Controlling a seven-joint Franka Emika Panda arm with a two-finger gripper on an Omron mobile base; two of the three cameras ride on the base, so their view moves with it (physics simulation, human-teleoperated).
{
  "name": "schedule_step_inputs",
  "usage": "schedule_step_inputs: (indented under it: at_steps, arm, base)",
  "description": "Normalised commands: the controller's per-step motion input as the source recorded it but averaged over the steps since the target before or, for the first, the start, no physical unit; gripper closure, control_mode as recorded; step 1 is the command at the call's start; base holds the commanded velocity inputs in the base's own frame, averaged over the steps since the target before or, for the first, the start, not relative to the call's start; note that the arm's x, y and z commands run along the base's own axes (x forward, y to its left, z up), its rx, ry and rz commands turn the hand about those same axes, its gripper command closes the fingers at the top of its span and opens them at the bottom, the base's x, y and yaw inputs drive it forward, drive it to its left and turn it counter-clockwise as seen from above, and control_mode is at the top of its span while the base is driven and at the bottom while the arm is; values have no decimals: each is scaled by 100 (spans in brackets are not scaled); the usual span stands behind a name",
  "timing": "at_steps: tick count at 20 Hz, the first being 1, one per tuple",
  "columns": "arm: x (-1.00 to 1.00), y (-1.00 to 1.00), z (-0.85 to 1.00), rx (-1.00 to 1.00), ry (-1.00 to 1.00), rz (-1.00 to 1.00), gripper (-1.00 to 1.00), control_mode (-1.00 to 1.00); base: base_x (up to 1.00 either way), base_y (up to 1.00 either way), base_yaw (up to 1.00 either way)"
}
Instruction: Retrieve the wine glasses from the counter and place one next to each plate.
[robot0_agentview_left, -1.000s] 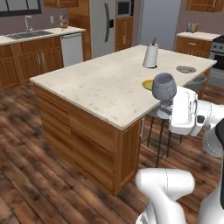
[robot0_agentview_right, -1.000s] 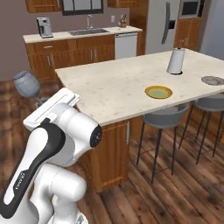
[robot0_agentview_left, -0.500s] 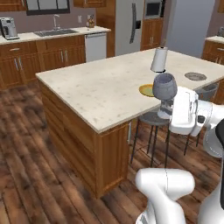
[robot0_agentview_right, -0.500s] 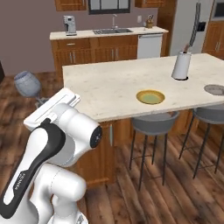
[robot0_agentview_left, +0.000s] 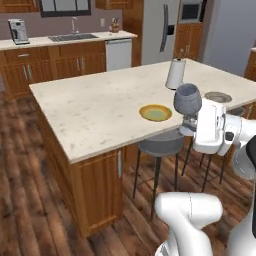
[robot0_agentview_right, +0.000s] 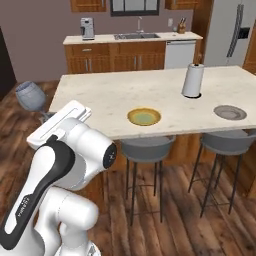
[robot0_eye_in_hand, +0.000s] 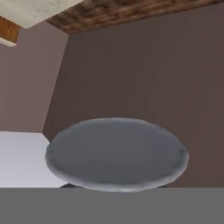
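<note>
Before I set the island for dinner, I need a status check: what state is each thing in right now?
wine glass: upright, held off the island
gripper: shut on the wine glass stem
orange-rimmed plate: flat on the island, no glass beside it
grey plate: flat on the island, no glass beside it
paper-towel roll: standing upright
stools: tucked under the island edge

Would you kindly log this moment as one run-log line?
phase: carrying | gripper: shut on wine glass | glass: upright, off the island | orange-rimmed plate, grey plate: on island, no glass beside either
</note>
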Motion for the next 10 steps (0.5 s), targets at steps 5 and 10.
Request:
schedule_step_inputs:
  at_steps: [5, 10]
  arm:
    - [0, 0, 0, 0, 0, 0, 100, 100]
    - [0, 0, 0, 0, 0, 0, 100, 100]
  base:
    - [25, -100, 25]
    - [38, -100, 25]
